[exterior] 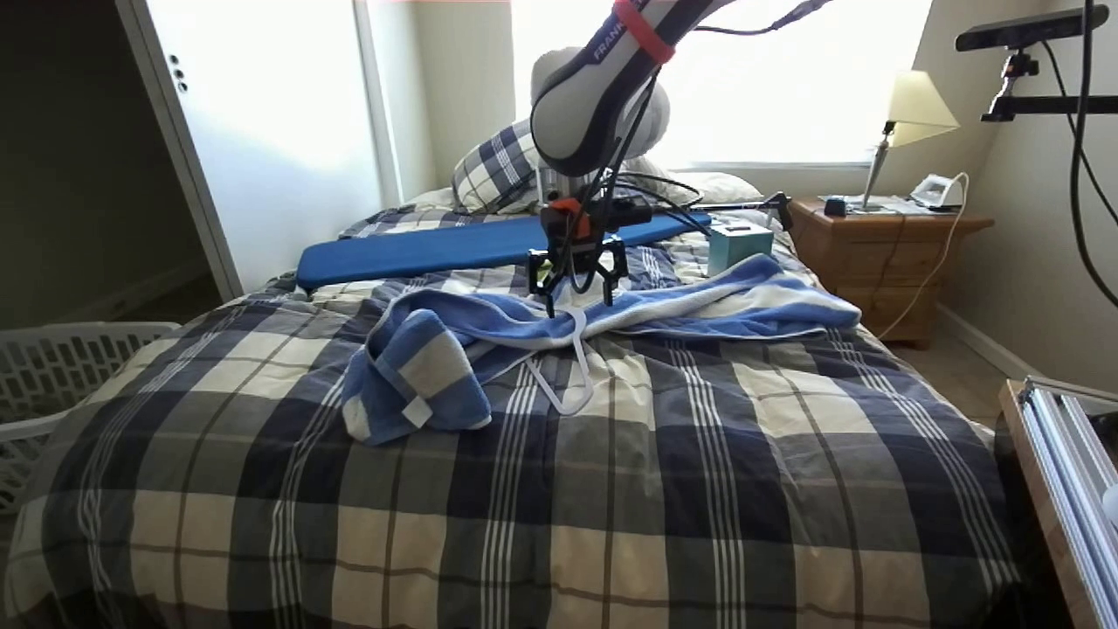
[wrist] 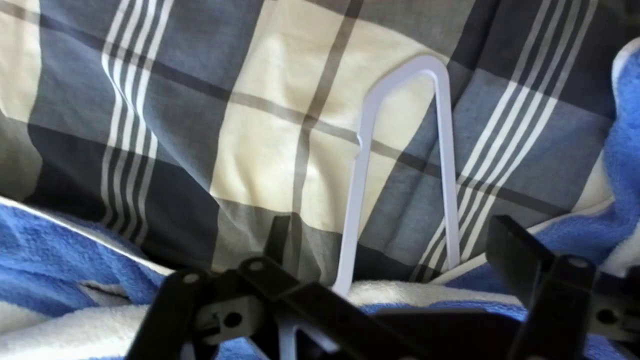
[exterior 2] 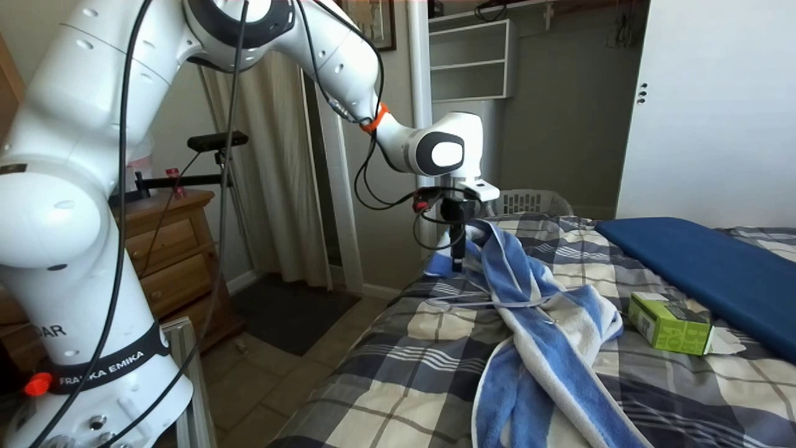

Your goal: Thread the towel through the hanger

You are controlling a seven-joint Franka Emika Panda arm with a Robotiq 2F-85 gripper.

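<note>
The blue-and-white striped towel [exterior: 699,306] lies bunched across the plaid bed; it also shows in an exterior view [exterior 2: 547,348] and the wrist view [wrist: 65,270]. The white plastic hanger [exterior: 572,406] lies across the towel's middle, one narrow end on the bedspread; it also shows in an exterior view [exterior 2: 469,304]. In the wrist view, one hanger bar [wrist: 353,200] runs over the towel, while the other bar goes under its edge. My gripper [exterior: 580,306] is open, pointing down just above the hanger and towel. Its fingers [wrist: 391,232] stand apart, with nothing visibly held. The hanger's far part is mostly hidden.
A blue ironing board [exterior: 419,252] lies behind the towel. A small green-teal box [exterior 2: 668,326] stands beside the towel. A white laundry basket [exterior: 79,371] is off the bed's side. A nightstand [exterior: 873,249] holds a lamp [exterior: 917,109] and an iron [exterior: 935,190].
</note>
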